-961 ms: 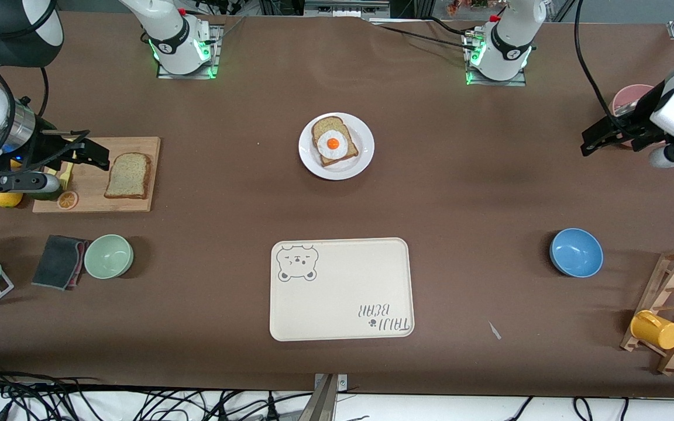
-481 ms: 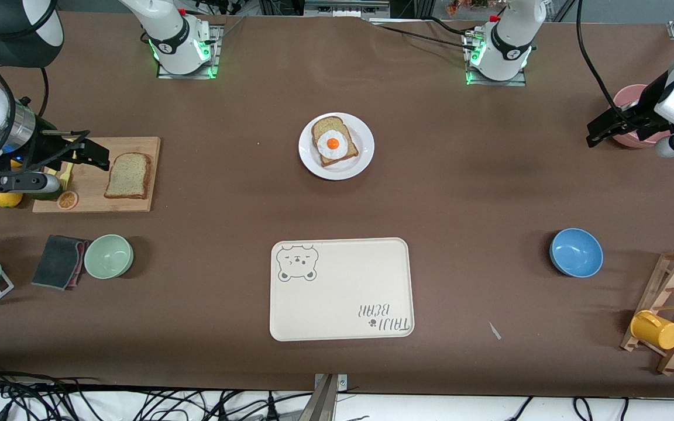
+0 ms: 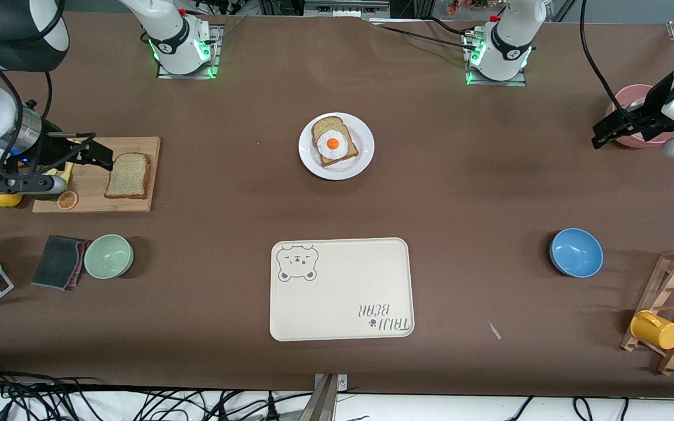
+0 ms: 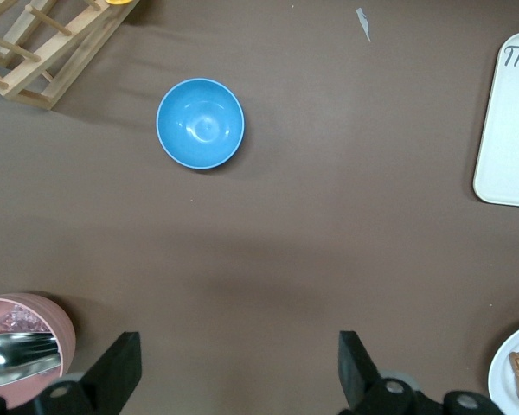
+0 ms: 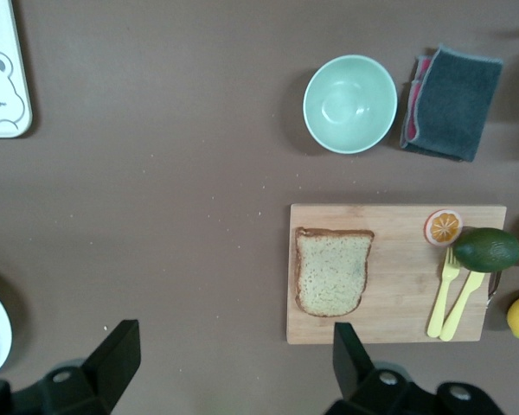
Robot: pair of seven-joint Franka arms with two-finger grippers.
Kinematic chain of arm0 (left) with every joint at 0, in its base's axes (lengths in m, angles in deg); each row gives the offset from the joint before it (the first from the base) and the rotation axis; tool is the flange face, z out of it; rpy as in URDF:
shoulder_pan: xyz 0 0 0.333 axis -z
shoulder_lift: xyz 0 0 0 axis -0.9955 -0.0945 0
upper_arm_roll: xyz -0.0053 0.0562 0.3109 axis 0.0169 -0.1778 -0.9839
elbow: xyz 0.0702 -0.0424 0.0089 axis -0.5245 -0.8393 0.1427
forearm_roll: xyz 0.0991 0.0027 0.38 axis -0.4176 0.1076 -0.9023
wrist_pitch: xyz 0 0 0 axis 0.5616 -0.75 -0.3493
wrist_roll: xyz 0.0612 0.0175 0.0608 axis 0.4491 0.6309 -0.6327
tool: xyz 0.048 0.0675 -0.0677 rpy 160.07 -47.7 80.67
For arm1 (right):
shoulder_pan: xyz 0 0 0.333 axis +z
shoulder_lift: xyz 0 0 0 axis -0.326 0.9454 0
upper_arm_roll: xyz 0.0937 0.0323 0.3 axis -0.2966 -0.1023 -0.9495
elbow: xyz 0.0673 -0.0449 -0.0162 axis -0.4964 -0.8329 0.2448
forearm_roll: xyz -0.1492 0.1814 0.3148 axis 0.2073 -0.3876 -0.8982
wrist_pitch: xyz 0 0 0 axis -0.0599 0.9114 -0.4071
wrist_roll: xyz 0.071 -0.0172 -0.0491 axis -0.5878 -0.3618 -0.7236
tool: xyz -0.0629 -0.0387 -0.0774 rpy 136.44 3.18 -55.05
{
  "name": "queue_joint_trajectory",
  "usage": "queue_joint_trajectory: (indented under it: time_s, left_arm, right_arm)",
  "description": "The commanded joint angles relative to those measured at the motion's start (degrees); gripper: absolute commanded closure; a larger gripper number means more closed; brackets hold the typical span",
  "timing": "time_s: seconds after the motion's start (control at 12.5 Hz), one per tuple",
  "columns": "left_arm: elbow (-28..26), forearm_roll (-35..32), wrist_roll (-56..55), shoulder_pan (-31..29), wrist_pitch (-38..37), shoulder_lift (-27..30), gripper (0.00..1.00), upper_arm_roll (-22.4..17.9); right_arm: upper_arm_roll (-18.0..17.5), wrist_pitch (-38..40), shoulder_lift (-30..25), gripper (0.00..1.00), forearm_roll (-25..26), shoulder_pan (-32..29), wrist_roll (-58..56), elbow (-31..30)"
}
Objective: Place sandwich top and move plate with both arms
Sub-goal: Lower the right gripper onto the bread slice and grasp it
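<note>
Looking down from the front view, the sandwich top (image 3: pixel 129 175) lies flat on a wooden cutting board (image 3: pixel 97 202) at the right arm's end of the table (image 3: pixel 466 193). Its long axis runs toward and away from the camera, with the domed end pointing at the robots' bases. The right gripper (image 3: pixel 96 154) hangs over the board with fingers spread and empty, its tips just short of the slice's domed corner, so the right arm is plainly the nearer one. The plate (image 3: pixel 362 161), carrying the egg-topped slice (image 3: pixel 333 142), sits mid-table, between the bases and the bear tray (image 3: pixel 341 289). The left gripper (image 3: pixel 608 132) waits, released, over a pink bowl (image 3: pixel 626 99) at its own end, well apart from everything.

From the left wrist view, its two fingers (image 4: pixel 121 370) stand wide over bare table, with the blue and pink bowls, the rack and parts of the tray and plate also (image 4: pixel 504 363) showing.

From the right wrist view, the slice (image 5: pixel 332 271) lies ahead of the right-hand finger; likely a descent onto it comes next.
</note>
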Motion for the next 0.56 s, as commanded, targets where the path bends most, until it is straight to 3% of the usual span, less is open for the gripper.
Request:
queue_joint_trajectory:
  time_s: [0.0,0.48]
  left_arm:
    - [-1.6,0.8,1.4,-0.6,1.2,1.4,0.00,0.0]
    - [-0.7,0.9,1.4,-2.0,2.6,0.2,0.00,0.0]
  right_arm:
    - [-0.3,-6.7,-3.6,0.02,1.1,0.1,0.5,-8.0]
    - [-0.1,-22.5,-5.4,0.01,1.1,0.0,2.4,-23.8]
